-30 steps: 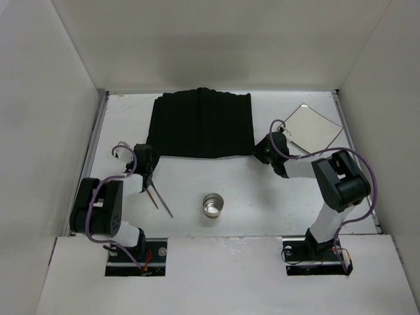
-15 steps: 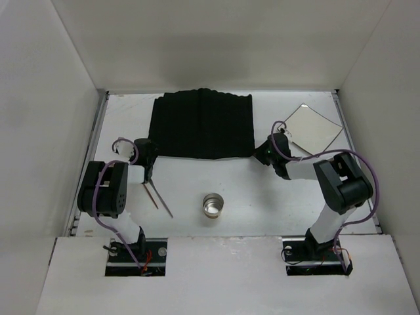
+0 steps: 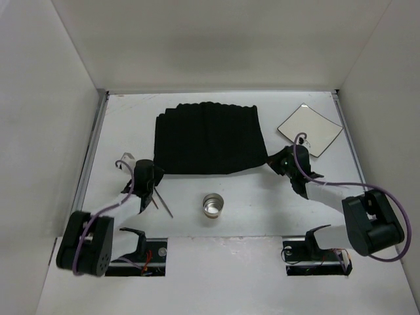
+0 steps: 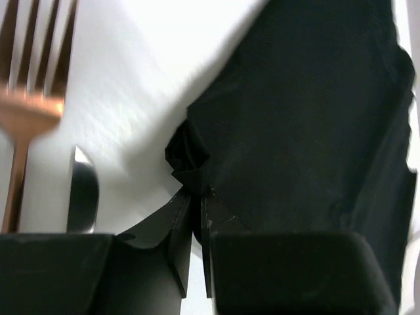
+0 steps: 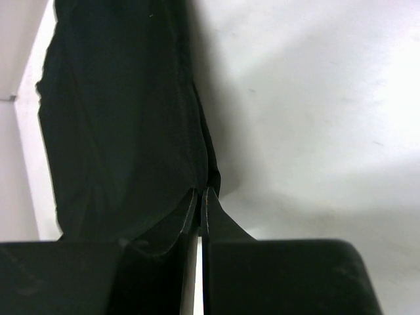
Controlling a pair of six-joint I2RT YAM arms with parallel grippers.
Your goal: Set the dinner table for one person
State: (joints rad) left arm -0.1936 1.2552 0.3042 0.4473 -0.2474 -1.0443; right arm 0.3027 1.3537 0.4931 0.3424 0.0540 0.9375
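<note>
The black pleated cloth mat point(image 3: 209, 138) lies at the back middle of the white dinner table point(image 3: 262, 203). My left gripper point(image 3: 152, 174) is shut on the mat's near-left corner, and the left wrist view shows the bunched cloth point(image 4: 308, 111) pinched at the tips of that gripper point(image 4: 195, 197). My right gripper point(image 3: 276, 163) is shut on the near-right corner. In the right wrist view its tips point(image 5: 202, 192) clamp the mat's edge point(image 5: 118, 118).
A small white square plate point(image 3: 310, 128) lies at the back right. A metal cup point(image 3: 213, 205) stands near the front middle. A copper fork point(image 4: 26, 111) and a silver utensil point(image 4: 82, 193) lie just in front of my left gripper, toward the near edge. White walls enclose the table.
Both grippers have shut on the mat's near corners. Both arms have drawn toward the near edge, and the mat has slid nearer and a little right, its near corners stretched outward.
</note>
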